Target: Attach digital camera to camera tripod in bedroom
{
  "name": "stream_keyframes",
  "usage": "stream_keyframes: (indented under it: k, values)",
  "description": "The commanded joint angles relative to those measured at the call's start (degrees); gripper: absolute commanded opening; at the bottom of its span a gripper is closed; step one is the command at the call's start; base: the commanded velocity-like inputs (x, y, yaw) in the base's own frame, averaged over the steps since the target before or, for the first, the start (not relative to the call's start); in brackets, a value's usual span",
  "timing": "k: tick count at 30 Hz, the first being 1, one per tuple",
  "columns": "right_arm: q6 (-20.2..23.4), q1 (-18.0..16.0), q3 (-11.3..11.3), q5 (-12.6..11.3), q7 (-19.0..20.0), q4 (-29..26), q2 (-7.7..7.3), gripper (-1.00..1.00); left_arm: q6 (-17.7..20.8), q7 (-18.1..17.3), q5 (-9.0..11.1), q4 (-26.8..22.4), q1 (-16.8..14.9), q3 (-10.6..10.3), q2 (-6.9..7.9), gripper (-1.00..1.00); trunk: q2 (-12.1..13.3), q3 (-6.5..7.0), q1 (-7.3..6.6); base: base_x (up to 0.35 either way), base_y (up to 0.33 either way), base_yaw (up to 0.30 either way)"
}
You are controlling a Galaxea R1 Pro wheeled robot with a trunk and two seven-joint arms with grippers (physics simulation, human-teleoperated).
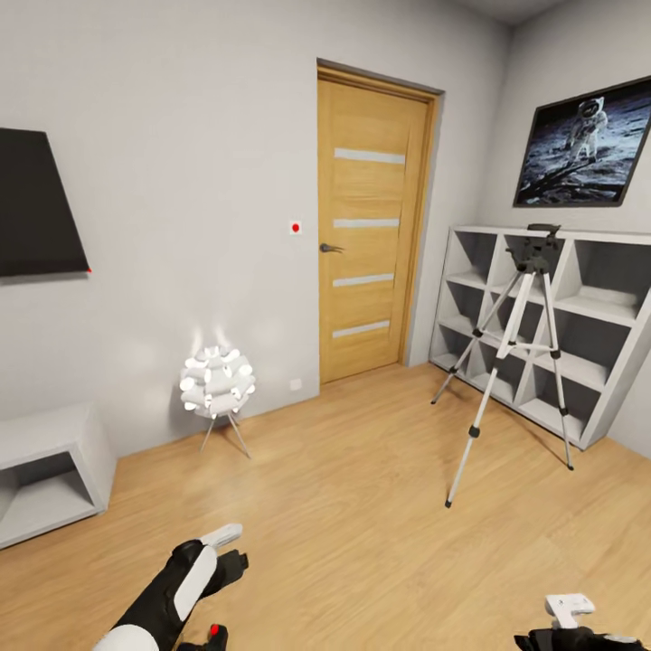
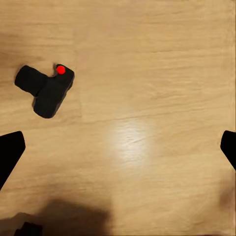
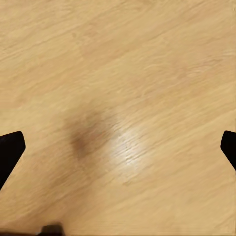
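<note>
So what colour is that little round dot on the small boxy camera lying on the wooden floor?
Bright red, on the matte-black digital camera; clearest in the left wrist view.

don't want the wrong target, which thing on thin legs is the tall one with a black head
The silver-legged camera tripod before the white cubby shelving; the white ball lamp by the left wall is short and glowing.

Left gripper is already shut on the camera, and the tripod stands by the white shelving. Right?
Not quite. In the left wrist view the digital camera lies on the wood floor, apart from the open left gripper. The camera tripod does stand by the white shelving.
</note>
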Motion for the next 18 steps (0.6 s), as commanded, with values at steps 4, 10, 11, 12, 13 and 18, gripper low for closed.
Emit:
stream_keyframes:
  k: [4,10,11,12,13,18]
  values:
    - [2.6,0.5,0.0,-0.1,0.1,-8.4,0.33,1.0,8.1,0.2,0.4,-17.1,6.2,-2.4,0.74,1.0,-1.6,-0.79,0.88,0.0,0.0,0.0]
    - [2.9,0.9,0.0,0.2,0.1,-9.7,0.37,1.0,9.8,-0.1,0.6,-18.2,7.7,-2.5,2.35,1.0,-4.1,-1.87,2.2,0.0,0.0,0.0]
    - [2.9,0.9,0.0,0.2,0.1,-10.1,0.35,1.0,9.8,-0.1,0.6,-17.4,7.7,-2.6,2.6,1.0,-4.5,-2.05,2.42,0.0,0.0,0.0]
    - [3.0,0.9,-0.1,0.2,0.2,-10.6,0.31,1.0,9.7,-0.1,0.6,-16.5,7.7,-2.6,2.8,1.0,-4.9,-2.23,2.64,0.0,0.0,0.0]
    - [3.3,0.9,-0.2,0.1,0.2,-11.3,0.28,1.0,9.5,-0.1,0.6,-15.6,7.5,-2.6,2.95,1.0,-5.3,-2.41,2.86,0.0,0.0,0.0]
    - [13.1,0.8,-0.4,0.0,0.2,-19.1,0.31,1.0,8.4,0.0,0.5,-10.7,5.0,-2.9,3.11,1.0,-7.3,-3.31,3.96,0.0,0.0,0.0]
